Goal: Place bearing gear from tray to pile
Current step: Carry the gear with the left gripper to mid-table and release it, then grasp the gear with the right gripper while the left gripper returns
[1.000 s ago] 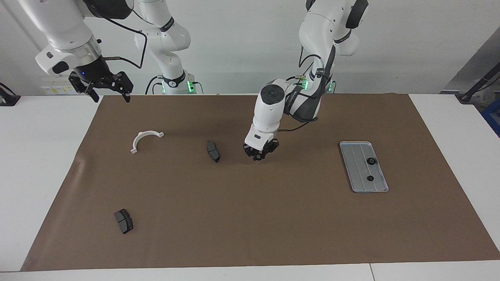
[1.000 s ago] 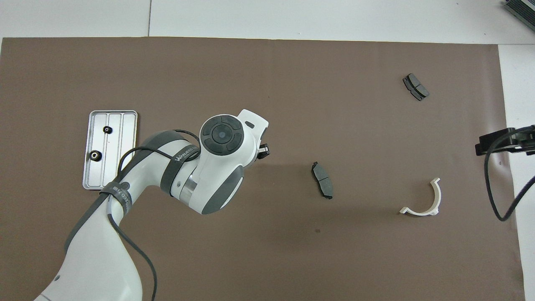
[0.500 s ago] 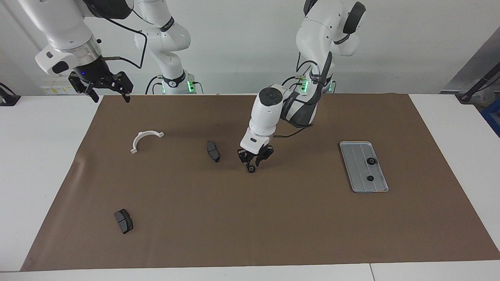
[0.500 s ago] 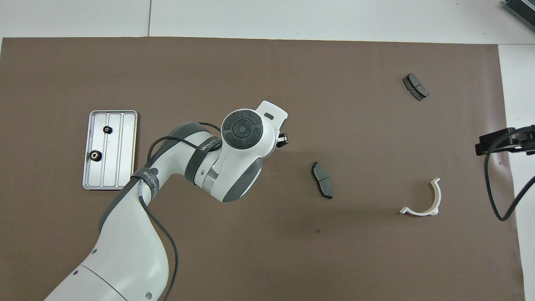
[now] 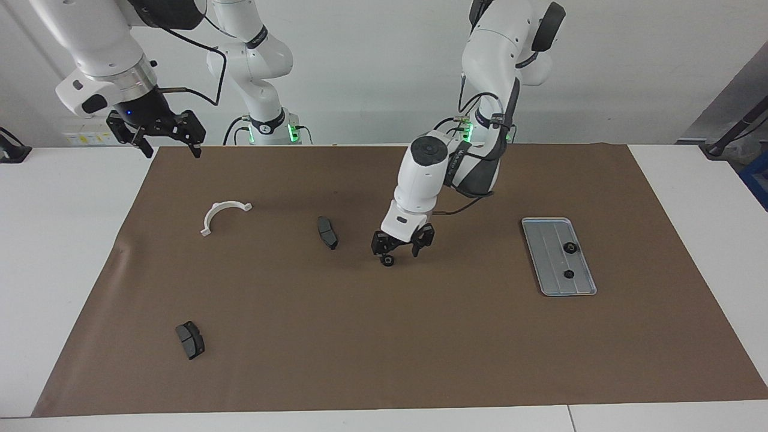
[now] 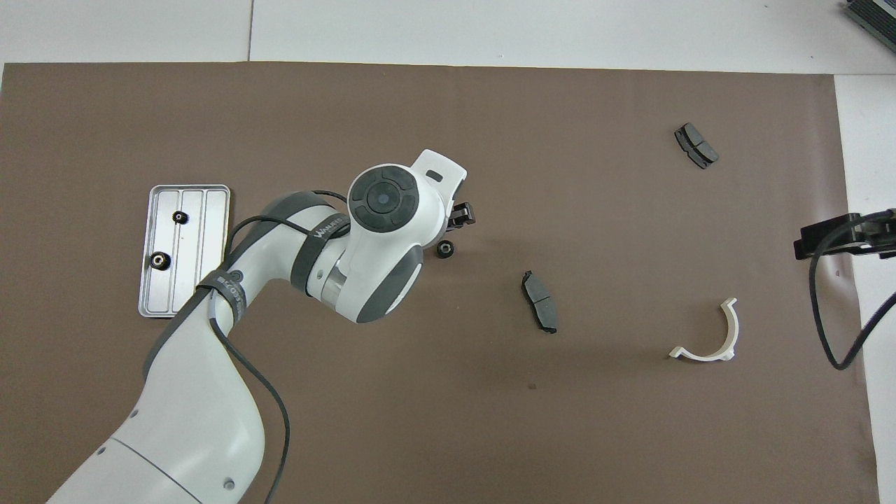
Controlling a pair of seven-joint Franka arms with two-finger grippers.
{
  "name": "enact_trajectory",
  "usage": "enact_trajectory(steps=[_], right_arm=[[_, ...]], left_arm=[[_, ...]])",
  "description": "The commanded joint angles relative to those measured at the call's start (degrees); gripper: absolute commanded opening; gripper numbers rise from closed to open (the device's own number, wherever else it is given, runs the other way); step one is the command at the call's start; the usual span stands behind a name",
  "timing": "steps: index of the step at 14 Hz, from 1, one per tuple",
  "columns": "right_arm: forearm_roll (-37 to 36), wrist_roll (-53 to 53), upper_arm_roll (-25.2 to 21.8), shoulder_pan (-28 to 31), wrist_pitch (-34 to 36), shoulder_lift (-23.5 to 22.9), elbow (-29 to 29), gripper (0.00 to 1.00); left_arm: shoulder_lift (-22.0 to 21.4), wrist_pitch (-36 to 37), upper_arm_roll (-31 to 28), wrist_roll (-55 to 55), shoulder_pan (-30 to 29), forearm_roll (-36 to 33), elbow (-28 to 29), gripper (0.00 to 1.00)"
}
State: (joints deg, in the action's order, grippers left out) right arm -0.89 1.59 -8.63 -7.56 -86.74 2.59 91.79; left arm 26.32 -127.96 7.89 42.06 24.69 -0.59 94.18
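On the brown mat a small black round bearing gear lies free near the middle. A dark grey curved pad-shaped piece lies beside it toward the right arm's end, at about three o'clock from it in the overhead view. The white half-ring bracket lies further toward that end, and a second dark grey pad lies well apart, farther from the robots. No thing stands between the gear and these parts.

The flat silver-grey rectangular metal tray with lengthwise grooves lies toward the left arm's end, at about nine o'clock from the gear in the overhead view. Two more small black gears rest on it.

In the overhead view the white wrist of the left arm covers most of its gripper, and only one black fingertip shows. The right arm is cut off there at the edge.

The left gripper hangs low just over the gear, pointing down, its fingers spread and released, with nothing between them. The right gripper waits raised over the mat's edge at its own end, jaws apart and empty.
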Motion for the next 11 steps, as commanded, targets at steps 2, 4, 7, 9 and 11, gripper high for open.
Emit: enact_trajectory(steps=[2,4,7,9,11], right_arm=[[3.5,0.4,0.7,-1.6,-4.0,-0.4,2.0,1.00],[3.5,-3.8,0.6,-6.6,-8.3,-3.6,2.1,1.00],[3.9,-14.4,0.7,-13.8,-15.5,-10.5,0.9,1.00],[5.7,-24.3,0.8,-17.8,-19.9,-17.7,-2.0,1.00],[5.6,-28.0,0.8,-21.5,-25.2,-23.5,-4.1,1.00]], left_arm=[[-4.0,8.9,0.2,-12.4,-10.8,0.0,0.6,0.88],[-4.3,9.5,0.0,-19.3,-15.9,-0.4,1.5,0.84],[-5.0,9.5,-0.1,-33.0,-22.8,-2.6,3.0,0.81],[-5.1,8.5,0.0,-39.5,-26.5,-5.6,3.9,0.80],[-5.5,6.7,-0.1,-42.8,-29.4,-5.9,6.1,0.79]])
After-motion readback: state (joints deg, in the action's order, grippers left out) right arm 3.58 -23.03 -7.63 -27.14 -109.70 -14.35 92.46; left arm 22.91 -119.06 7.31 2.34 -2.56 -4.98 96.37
